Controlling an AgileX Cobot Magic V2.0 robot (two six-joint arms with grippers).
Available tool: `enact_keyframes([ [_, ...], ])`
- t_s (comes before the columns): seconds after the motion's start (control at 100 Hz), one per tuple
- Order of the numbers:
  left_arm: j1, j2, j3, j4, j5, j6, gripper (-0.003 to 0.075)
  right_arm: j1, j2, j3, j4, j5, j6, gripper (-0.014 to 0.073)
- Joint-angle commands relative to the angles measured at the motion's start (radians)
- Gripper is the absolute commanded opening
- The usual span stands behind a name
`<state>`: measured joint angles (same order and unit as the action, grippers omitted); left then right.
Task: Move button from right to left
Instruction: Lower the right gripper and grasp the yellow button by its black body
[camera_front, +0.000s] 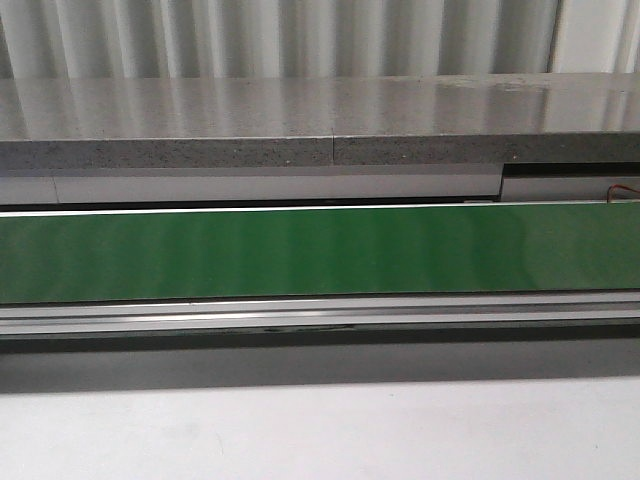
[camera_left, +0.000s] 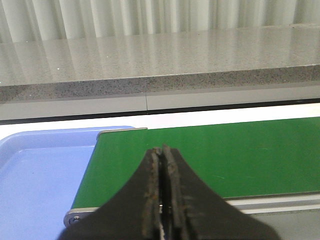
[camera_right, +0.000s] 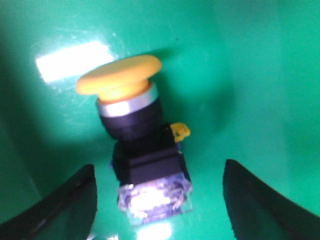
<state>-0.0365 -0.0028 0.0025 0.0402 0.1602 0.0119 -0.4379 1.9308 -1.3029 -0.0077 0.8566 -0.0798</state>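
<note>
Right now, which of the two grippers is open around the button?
The right gripper: its fingers stand wide apart on either side of the button on the green surface. The left gripper is shut, holding nothing.

The button (camera_right: 136, 142) lies on its side on a glossy green surface (camera_right: 260, 75), seen from close above and slightly blurred. Its yellow-orange mushroom cap (camera_right: 119, 76) sits above a silver ring and a black collar, with a dark block and a clear, brightly lit end below; a small yellow tab juts from the body's side. The right gripper (camera_right: 159, 200) is spread wide, one dark finger (camera_right: 75, 205) on each side of the button's base, neither touching it. Bright reflections glare on the green surface.
</note>
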Motion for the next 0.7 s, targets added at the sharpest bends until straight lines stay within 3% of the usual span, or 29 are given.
enact_keyframes([
  [0.0, -0.001, -0.034, 0.041, -0.008, -0.075, -0.012, -0.002, -0.007, -0.026, -0.04, -0.009, -0.001, -0.011, 0.0519],
  [0.08, -0.001, -0.034, 0.041, -0.008, -0.075, -0.012, -0.002, -0.007, -0.021, -0.04, -0.009, 0.0, -0.011, 0.043],
  [0.18, -0.001, -0.034, 0.041, -0.008, -0.075, -0.012, -0.002, -0.007, -0.021, -0.04, -0.009, -0.005, -0.011, 0.0232],
  [0.25, -0.001, -0.034, 0.041, -0.008, -0.075, -0.012, -0.002, -0.007, -0.021, -0.04, -0.009, -0.013, -0.011, 0.015],
  [0.69, -0.001, -0.034, 0.041, -0.008, -0.075, -0.012, -0.002, -0.007, -0.143, -0.04, 0.008, 0.003, -0.007, 0.0146],
])
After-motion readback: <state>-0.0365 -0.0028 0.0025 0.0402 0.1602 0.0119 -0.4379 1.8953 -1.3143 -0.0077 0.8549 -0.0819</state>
